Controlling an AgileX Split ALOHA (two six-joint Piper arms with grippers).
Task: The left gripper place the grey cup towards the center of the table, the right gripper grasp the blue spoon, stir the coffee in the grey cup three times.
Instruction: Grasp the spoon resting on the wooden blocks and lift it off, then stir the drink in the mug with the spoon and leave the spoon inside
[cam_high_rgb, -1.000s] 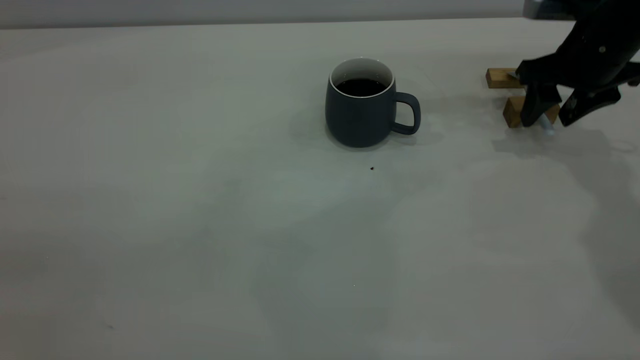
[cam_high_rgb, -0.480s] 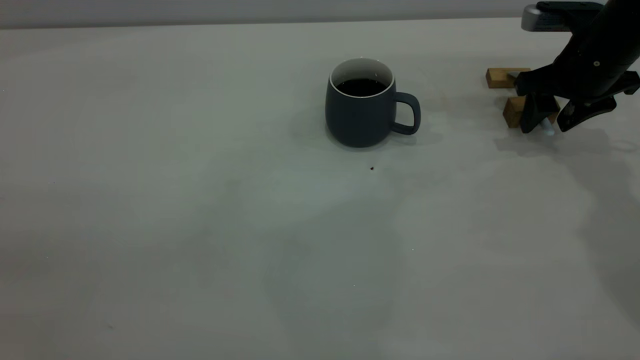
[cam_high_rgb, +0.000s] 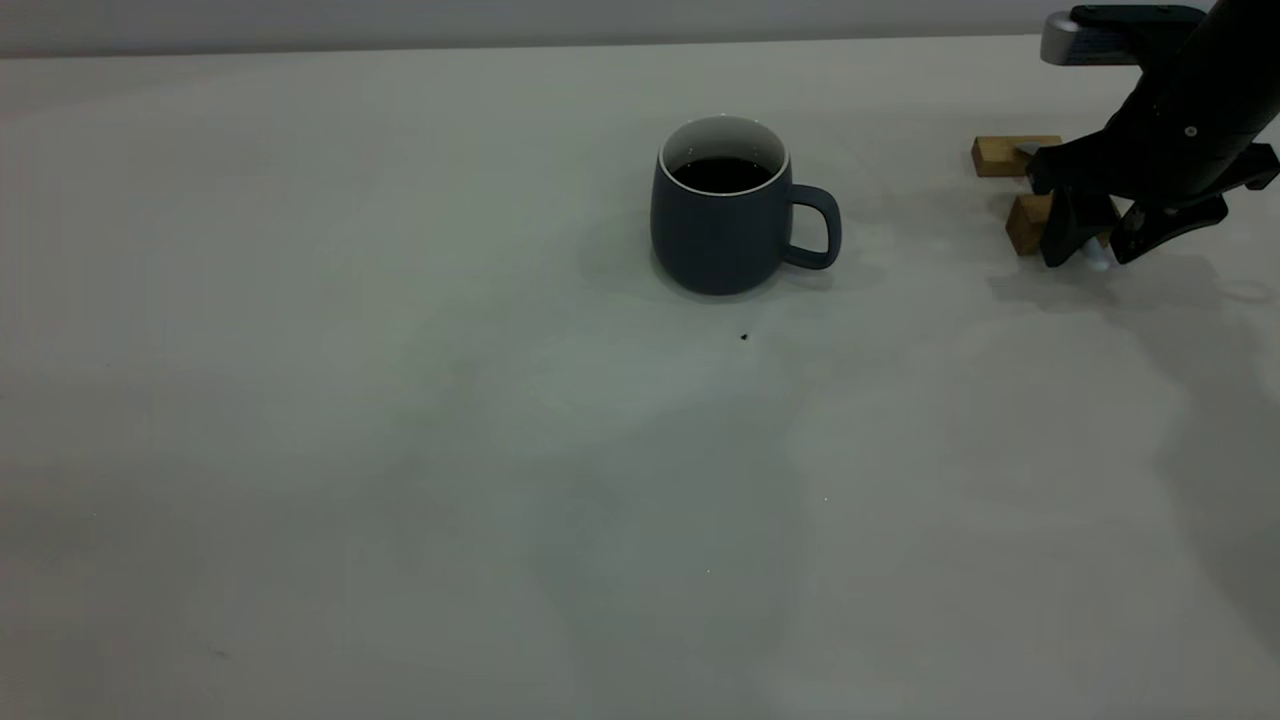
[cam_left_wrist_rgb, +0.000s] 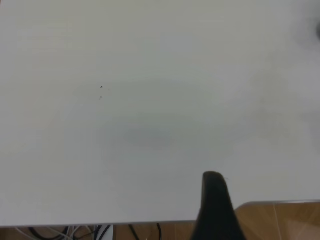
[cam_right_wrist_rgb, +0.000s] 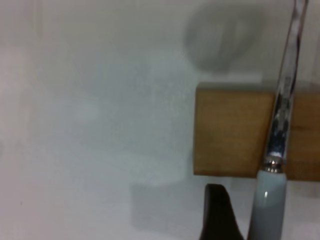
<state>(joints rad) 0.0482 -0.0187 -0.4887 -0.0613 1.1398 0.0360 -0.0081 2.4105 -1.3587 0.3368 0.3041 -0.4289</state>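
Observation:
The grey cup (cam_high_rgb: 722, 225) stands upright near the table's (cam_high_rgb: 400, 400) middle, handle to the right, with dark coffee (cam_high_rgb: 721, 174) inside. At the far right my right gripper (cam_high_rgb: 1092, 248) is down at the table, open. Its two fingers straddle the pale end of the blue spoon (cam_high_rgb: 1098, 257). In the right wrist view the blue spoon (cam_right_wrist_rgb: 269, 205) lies across a wooden block (cam_right_wrist_rgb: 232, 132), with a small gap between one finger (cam_right_wrist_rgb: 216, 212) and the handle. The left gripper (cam_left_wrist_rgb: 215, 200) shows only in the left wrist view, over bare table near its edge.
Two tan wooden blocks (cam_high_rgb: 1003, 155) (cam_high_rgb: 1026, 222) lie just behind and under the right gripper. A tiny dark speck (cam_high_rgb: 744, 337) sits in front of the cup. The table edge and wooden floor (cam_left_wrist_rgb: 280, 220) appear beneath the left wrist.
The right gripper's fingers have drawn closer together around the spoon's handle and the wrist has shifted slightly. The cup has not moved.

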